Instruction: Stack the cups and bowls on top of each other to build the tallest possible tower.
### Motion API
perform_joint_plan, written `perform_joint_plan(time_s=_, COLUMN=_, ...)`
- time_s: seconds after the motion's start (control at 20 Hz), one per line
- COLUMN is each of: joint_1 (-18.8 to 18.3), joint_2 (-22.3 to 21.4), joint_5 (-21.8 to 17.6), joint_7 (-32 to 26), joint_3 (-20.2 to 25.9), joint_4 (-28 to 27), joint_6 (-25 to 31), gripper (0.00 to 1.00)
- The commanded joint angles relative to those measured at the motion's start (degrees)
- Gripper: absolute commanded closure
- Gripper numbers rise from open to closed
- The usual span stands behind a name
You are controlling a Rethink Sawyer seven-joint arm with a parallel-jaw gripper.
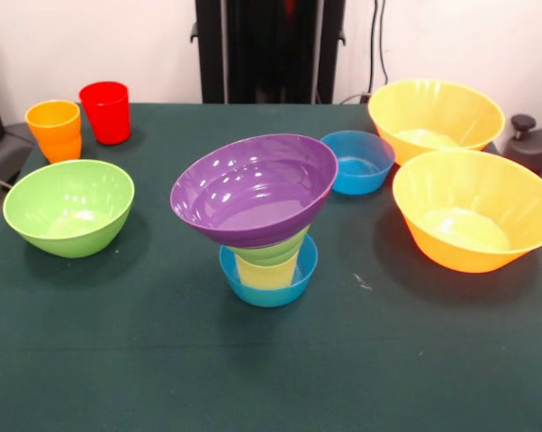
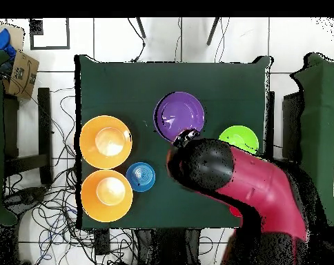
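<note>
Risk: we judge the tower (image 1: 264,238) top-heavy; the wide purple bowl (image 1: 253,187) sits tilted on a far narrower stem, so a nudge or an off-centre load could slide it off or topple the pile.
Cause: the purple bowl overhangs the small green bowl (image 1: 273,249) on every side and leans down toward the left in the front view, so its support looks slight.
Tower look: a small blue bowl (image 1: 268,286) on the cloth, a pale yellow cup (image 1: 266,273) standing in it, the small green bowl over that, the glossy purple bowl on top, mouth up.
Tower place: near the middle of the table (image 1: 163,360), well apart from the rest.
Loose pieces: a large green bowl (image 1: 68,207), orange cup (image 1: 55,129) and red cup (image 1: 105,112) to one side; second blue bowl (image 1: 357,162) and two orange bowls (image 1: 476,209) to the other.
Arm: the arm (image 2: 239,183) shows overhead only, beside the purple bowl.
Fingers: hidden under the arm, so we cannot tell whether they are open or closed.
</note>
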Motion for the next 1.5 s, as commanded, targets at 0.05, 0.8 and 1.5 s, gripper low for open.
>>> perform_joint_plan(time_s=0.05, joint_1=-8.28, joint_2=-6.99, joint_5=-7.00, joint_7=-25.18, joint_3=9.55, joint_4=19.34, joint_6=-10.52, gripper=0.00)
perform_joint_plan(time_s=0.8, joint_1=-19.16, joint_2=2.09, joint_5=-18.76, joint_7=-14.97, joint_3=18.74, joint_4=27.93, joint_6=-30.81, gripper=0.00)
perform_joint_plan(time_s=1.5, joint_1=-20.30, joint_2=1.01, joint_5=-20.71, joint_7=-12.47, joint_3=22.88, joint_4=26.34, joint_6=-26.58, gripper=0.00)
